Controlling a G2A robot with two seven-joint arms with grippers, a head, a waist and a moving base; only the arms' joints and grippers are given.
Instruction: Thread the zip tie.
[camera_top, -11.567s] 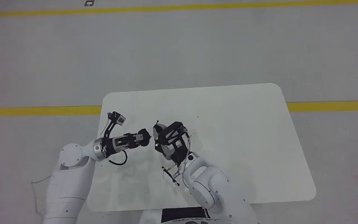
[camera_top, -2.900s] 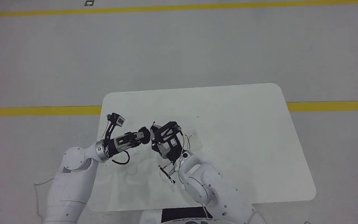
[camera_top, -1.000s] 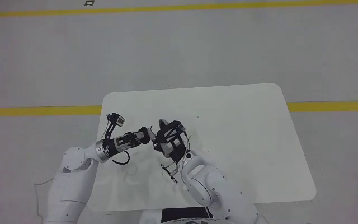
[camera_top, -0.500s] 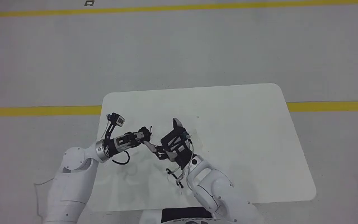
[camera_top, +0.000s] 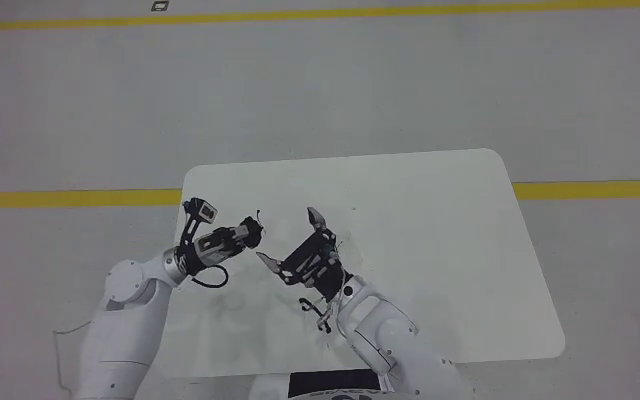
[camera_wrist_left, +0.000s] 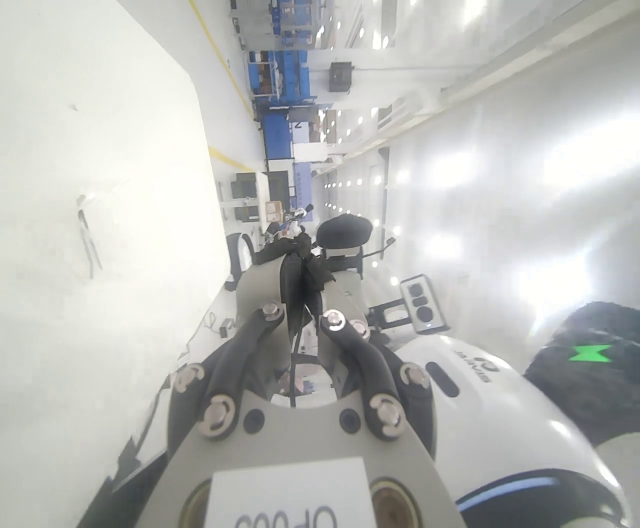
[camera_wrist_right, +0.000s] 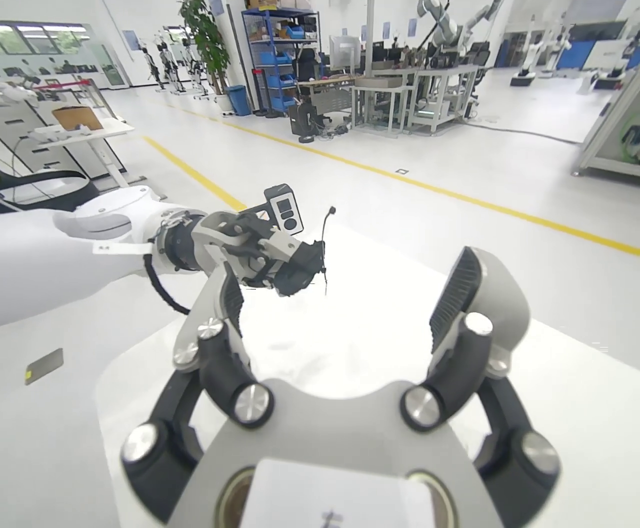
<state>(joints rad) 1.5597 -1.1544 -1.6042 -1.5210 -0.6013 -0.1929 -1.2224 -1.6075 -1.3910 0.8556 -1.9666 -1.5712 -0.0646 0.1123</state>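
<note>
White tabletop (camera_top: 450, 250): broad, with rounded corners; both arms work above its near left part.

Right gripper (camera_wrist_right: 347, 280): jaws spread wide and holding nothing. It faces the left gripper, near but apart.

Left gripper (camera_wrist_right: 305, 267): jaws pinched tight on the zip tie and raised off the tabletop.

Zip tie (camera_wrist_right: 325, 240): black and very thin, gripped part-way along and standing roughly upright. A longer end pokes above the jaws and a short end hangs below. I can make out no loop.

Thin dark bits (camera_top: 310, 310): attached to the right arm's wrist, too small to name.

Hazards, as I judge them:
- The strand is slight and springy, so wide jaws closing a little off line would shut on air.
- A knock from them could twist the tie in its pinch or flick it loose onto the tabletop.
- A bent free end would miss the head's slot.
</note>
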